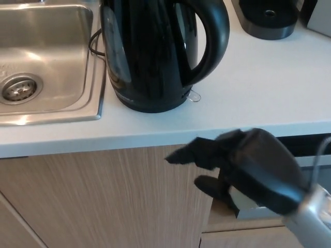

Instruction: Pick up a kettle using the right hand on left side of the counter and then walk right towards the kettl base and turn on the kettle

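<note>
Head view: The black electric kettle (155, 51) stands upright on the white counter (269, 82), just beside the right rim of the stainless steel sink (49, 62). Its handle (214, 44) faces picture right. A small clear tab projects from the lower right of the kettle body, near the counter surface. A black cord (94, 44) runs along the left side of the kettle, between it and the sink. The sink drain (19, 88) shows at lower left.

The kettle base (266, 18) sits at the upper right of the counter, well apart from the kettle.

The right hand (243, 165) is below the counter's front edge, in front of the wooden cabinet face (103, 196). It holds nothing. Its fingers (189, 153) extend toward picture left, and the thumb (207, 184) lies apart beneath them. The hand is motion-blurred and is not touching the kettle.

The left hand does not appear.
</note>
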